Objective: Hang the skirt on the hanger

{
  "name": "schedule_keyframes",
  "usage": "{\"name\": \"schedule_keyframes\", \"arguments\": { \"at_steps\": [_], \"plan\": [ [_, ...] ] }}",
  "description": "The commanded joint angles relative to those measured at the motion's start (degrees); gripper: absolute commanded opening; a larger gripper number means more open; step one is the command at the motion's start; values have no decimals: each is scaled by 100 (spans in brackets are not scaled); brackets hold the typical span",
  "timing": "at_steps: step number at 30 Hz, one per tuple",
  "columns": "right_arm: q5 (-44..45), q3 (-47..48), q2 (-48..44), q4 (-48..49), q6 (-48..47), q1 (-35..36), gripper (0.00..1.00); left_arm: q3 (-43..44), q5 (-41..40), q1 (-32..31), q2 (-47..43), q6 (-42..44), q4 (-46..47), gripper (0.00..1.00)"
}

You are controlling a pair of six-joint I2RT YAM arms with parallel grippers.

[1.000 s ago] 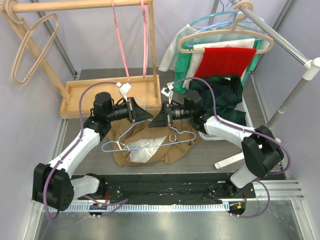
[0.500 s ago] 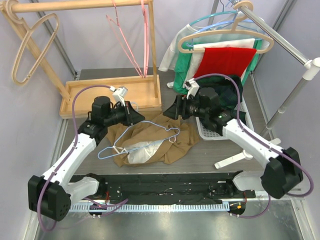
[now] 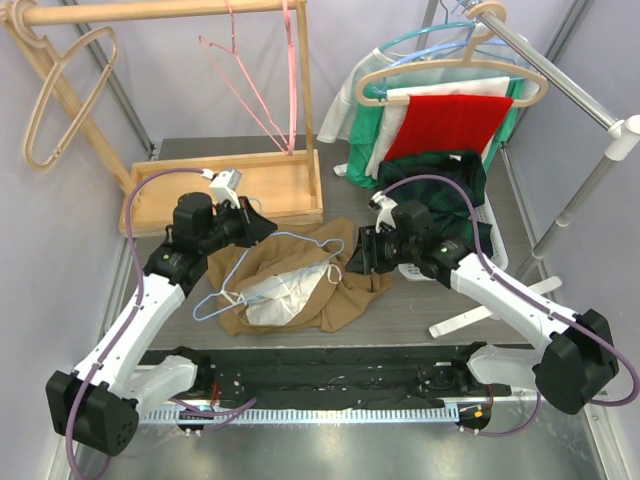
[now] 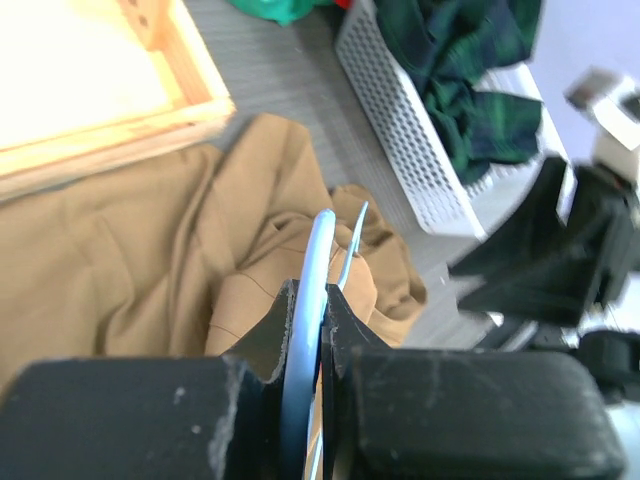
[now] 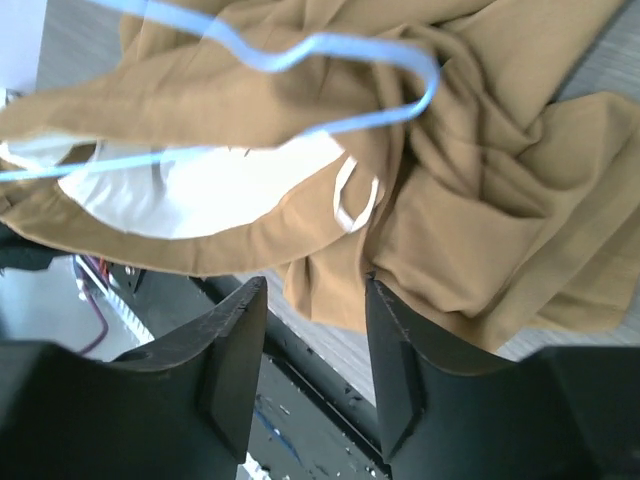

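Right arm has backed away from the hanger since a second ago, and the left has drawn it back toward the wooden tray.

My left arm reaches forward with the elbow bent and the wrist level, and the left gripper (image 3: pixel 268 228) is clamped tight on the thin blue hanger (image 4: pixel 316 260), which it holds tilted above the skirt (image 3: pixel 345 295). My right arm stretches low across from the right side. The right gripper (image 3: pixel 353 256) points at the skirt's right edge with its jaws partly apart and nothing between them. In the right wrist view its fingers (image 5: pixel 235 365) hang just over the tan cloth. The skirt lies crumpled on the tabletop (image 3: pixel 430 305), white lining showing, in front of the wooden tray (image 3: pixel 285 190) and under the hanger.
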Motion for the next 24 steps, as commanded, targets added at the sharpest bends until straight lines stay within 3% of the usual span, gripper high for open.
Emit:
{"name": "schedule_keyframes", "arguments": {
  "at_steps": [1,9,14,24],
  "plan": [
    [303,-18,46,5,-70,363,51,250,-552,26,136,-60,391,0],
    [1332,44,889,654,211,891,47,249,-605,26,418,-60,629,0],
    [1894,43,1154,980,291,909,38,293,-561,26,480,-24,620,0],
    [1799,96,1637,1350,361,926,38,320,-552,18,488,-33,602,0]
  ]
}}
